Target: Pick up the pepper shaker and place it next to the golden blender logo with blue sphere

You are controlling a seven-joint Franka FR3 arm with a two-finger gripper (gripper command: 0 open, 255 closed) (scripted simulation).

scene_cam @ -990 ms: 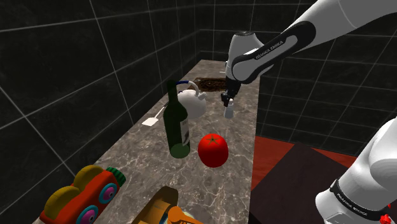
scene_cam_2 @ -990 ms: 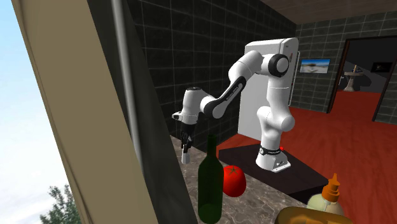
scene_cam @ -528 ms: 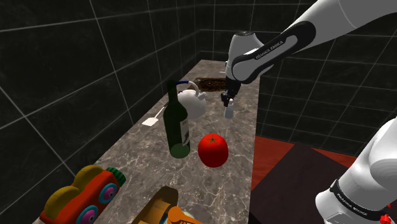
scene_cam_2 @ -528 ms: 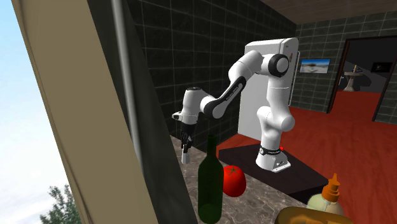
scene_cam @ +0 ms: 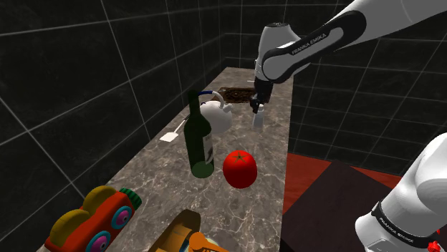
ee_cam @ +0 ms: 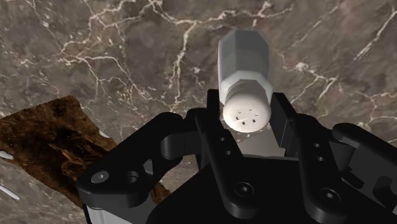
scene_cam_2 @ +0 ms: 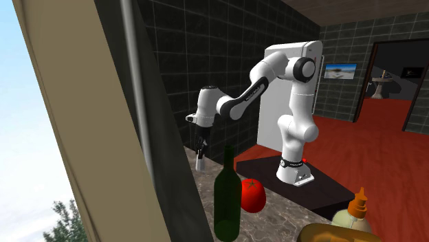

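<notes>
gripper (ee_cam: 248, 113): clamped on white shaker (ee_cam: 245, 63)
shaker: held over marble counter (scene_cam: 143, 172), behind green bottle (scene_cam: 198, 139)

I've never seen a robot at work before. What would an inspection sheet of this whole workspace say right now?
Surface: marble counter, bearing a brown patch.
Job's things: white pepper shaker, cap up, clasped between the fingers, seemingly clear of the counter; golden object, perhaps the target, cut off at the edge.
Clutter: green bottle, red fruit, white teapot, colourful toy.
Gripper: black gripper, shut on the shaker.
Cables: nothing seen.
Surroundings: dark tiled walls, red floor.
</notes>
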